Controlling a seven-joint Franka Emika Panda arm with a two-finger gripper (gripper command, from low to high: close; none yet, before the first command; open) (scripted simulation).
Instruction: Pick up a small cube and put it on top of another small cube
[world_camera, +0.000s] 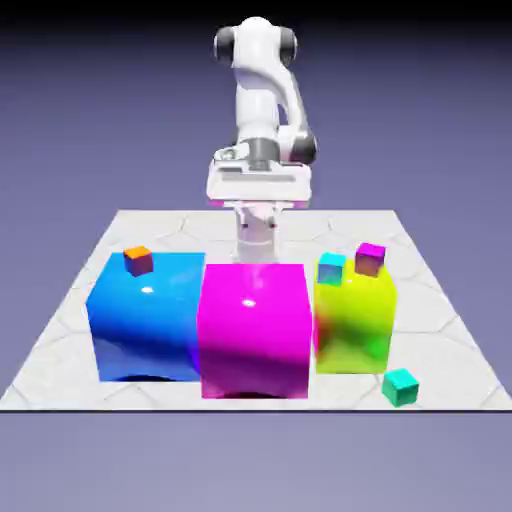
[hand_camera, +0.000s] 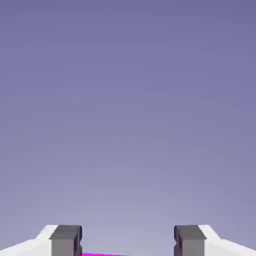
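Blocks fill the middle of the table (world_camera: 70, 330), and the approach has to be planned around them. At the exterior view's left sits a big blue block (world_camera: 145, 320) with a tiny orange-topped cube (world_camera: 138, 261) on it; next comes the big magenta block (world_camera: 253, 330), then the yellow-green block (world_camera: 354, 320) carrying a cyan-topped cube (world_camera: 331, 268) and a magenta-topped cube (world_camera: 369, 259). Farthest right, alone on the tabletop near the front edge, lies the small cube (world_camera: 401, 387), teal and untouched. The gripper (hand_camera: 127, 241) hangs behind the magenta block with its jaws spread wide and nothing between them; the hand view shows mostly backdrop, so its exact height is hard to judge. Probably best to lift clear over the blocks, come straight down on the teal cube, and square the fingers (hand_camera: 65, 240) to its flat sides before closing.
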